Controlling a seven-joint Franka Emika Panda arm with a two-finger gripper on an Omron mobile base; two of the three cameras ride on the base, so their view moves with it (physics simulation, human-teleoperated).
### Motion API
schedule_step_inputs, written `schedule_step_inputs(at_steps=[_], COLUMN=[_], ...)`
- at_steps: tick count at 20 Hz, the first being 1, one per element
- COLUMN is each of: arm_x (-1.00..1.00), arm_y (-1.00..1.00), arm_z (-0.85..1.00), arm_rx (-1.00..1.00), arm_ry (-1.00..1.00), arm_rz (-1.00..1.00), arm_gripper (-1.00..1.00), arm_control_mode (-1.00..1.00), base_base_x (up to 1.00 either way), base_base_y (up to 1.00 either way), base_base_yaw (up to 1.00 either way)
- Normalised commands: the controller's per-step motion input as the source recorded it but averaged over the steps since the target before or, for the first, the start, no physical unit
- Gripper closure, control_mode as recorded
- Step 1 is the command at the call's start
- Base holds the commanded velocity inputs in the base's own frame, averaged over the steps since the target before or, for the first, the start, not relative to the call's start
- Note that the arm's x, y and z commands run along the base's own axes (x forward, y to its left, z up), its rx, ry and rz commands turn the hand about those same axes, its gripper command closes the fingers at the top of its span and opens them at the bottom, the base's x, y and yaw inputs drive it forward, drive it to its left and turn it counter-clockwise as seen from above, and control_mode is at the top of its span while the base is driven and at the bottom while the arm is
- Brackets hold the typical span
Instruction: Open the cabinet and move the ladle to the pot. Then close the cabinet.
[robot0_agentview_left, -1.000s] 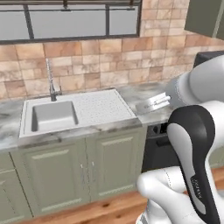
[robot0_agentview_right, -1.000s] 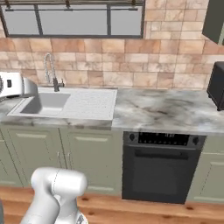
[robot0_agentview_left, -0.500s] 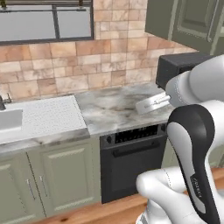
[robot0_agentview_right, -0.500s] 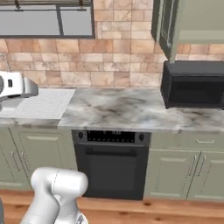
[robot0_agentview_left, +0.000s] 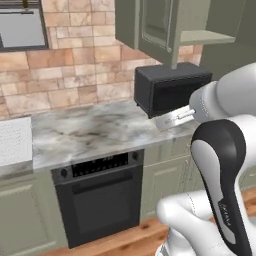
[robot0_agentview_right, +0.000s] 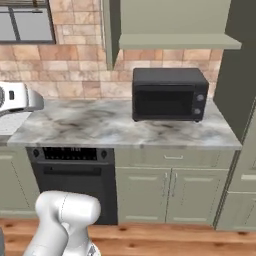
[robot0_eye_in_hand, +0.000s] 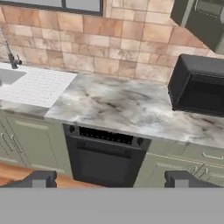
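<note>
The sage-green wall cabinet (robot0_agentview_left: 150, 25) hangs above the microwave, and it stands open. The right base view shows its open inside, and the hand view shows one corner (robot0_eye_in_hand: 199, 17). The ladle is hidden and the pot is out of view. My gripper (robot0_agentview_left: 171, 120) hovers in front of the counter, facing its middle and well below the cabinet. In the hand view the gripper (robot0_eye_in_hand: 113, 179) is open with nothing between its fingertips (robot0_eye_in_hand: 43, 178).
A black microwave (robot0_agentview_right: 169, 95) stands on the marble counter (robot0_agentview_right: 90, 127) under the cabinet. A black oven (robot0_agentview_left: 97, 195) sits below the counter, with green base cabinets (robot0_agentview_right: 165, 187) to its right. A sink with a faucet (robot0_eye_in_hand: 8, 74) lies far left. A tall dark panel (robot0_agentview_right: 240, 75) bounds the right.
The whole picture has slid left, so the base has driven right. The sink left the base views, and the microwave and wall cabinet came in. The gripper stays open.
</note>
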Motion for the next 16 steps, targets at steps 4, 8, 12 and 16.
schedule_step_inputs(at_steps=[4,8,12,16], arm_x=[0.0,0.0,0.0,0.0], arm_y=[0.0,0.0,0.0,0.0], arm_z=[0.0,0.0,0.0,0.0], arm_rx=[0.0,0.0,0.0,0.0], arm_ry=[0.0,0.0,0.0,0.0], arm_rz=[0.0,0.0,0.0,0.0], arm_gripper=[-1.0,-1.0,-1.0,-1.0], arm_control_mode=[1.0,1.0,1.0,1.0], base_base_x=[0.0,0.02,0.08,0.02], base_base_y=[-1.0,-1.0,-1.0,-0.94], base_base_yaw=[0.04,0.18,0.23,0.29])
